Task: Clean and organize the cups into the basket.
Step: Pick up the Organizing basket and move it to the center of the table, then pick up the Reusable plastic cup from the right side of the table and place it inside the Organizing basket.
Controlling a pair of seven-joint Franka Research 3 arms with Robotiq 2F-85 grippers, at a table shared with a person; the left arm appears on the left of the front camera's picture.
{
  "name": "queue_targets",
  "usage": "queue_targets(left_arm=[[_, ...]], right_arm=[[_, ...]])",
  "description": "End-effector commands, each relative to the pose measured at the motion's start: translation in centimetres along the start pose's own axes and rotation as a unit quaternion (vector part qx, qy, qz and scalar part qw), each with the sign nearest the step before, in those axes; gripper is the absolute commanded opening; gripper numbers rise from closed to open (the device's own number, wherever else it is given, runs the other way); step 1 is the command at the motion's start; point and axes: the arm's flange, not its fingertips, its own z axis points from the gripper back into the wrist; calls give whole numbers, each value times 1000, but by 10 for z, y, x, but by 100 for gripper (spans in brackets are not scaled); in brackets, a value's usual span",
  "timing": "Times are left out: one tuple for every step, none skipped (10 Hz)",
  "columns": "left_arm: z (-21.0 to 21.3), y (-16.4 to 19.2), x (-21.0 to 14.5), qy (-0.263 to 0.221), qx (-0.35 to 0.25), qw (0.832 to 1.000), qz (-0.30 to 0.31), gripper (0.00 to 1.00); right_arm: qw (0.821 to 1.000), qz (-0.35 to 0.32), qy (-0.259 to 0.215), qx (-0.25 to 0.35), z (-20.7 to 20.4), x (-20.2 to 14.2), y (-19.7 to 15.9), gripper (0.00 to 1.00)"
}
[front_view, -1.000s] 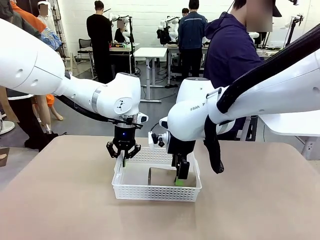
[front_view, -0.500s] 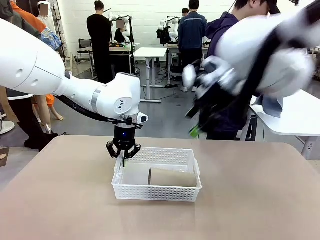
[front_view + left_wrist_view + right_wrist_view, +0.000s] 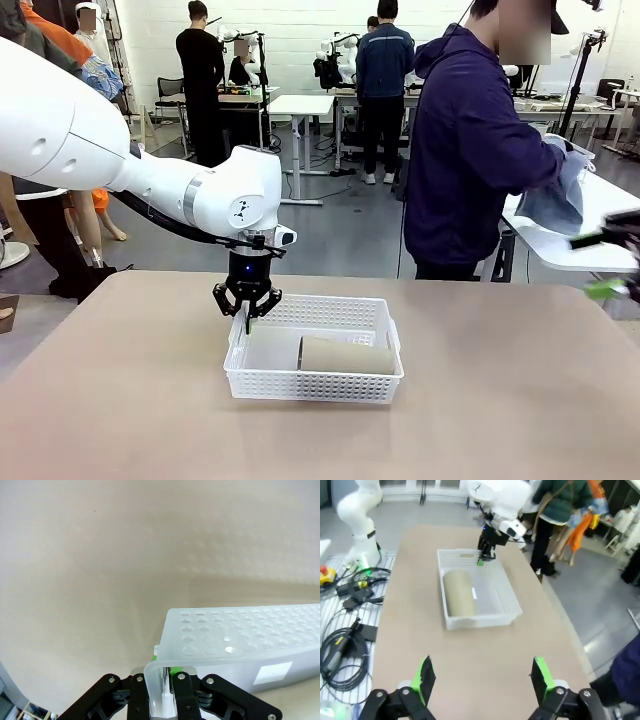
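Observation:
The white lattice basket sits at the middle of the tan table. My left gripper is shut on its left rim; in the left wrist view the fingers pinch the thin plastic edge of the basket. One tan-brown cup lies on its side inside. My right gripper is blurred at the far right edge, well away from the basket. In its own view the right gripper stands open and holds nothing, looking down the table at the basket, the cup and the left gripper.
A person in a purple hoodie stands at the far side and holds a blue-grey cloth over a white side table. Cables and a red-buttoned box lie off the table's edge.
My right arm has pulled out of the basket and swung up and away to the right, leaving the tan cup lying inside. The left gripper has stayed on the rim.

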Motion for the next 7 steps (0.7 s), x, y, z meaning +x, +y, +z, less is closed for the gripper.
queue_targets(left_arm=[[-2, -1, 0, 0, 5, 1000, 0, 0], [-2, -1, 0, 0, 5, 1000, 0, 0], [-2, -1, 0, 0, 5, 1000, 0, 0], [-2, -1, 0, 0, 5, 1000, 0, 0], [-2, -1, 0, 0, 5, 1000, 0, 0], [-2, -1, 0, 0, 5, 1000, 0, 0], [-2, -1, 0, 0, 5, 1000, 0, 0]], right_arm=[[998, -9, -52, -16, 26, -46, -6, 100], [998, -14, -65, -23, 42, -66, -1, 100], [996, -25, -82, -32, 55, -87, 0, 100], [995, -27, -90, -33, 62, -99, 0, 100], [995, -30, -89, -29, 63, -106, -2, 100], [996, -28, -84, -24, 61, -108, -7, 100], [996, -38, -77, -34, 65, -104, 12, 100]])
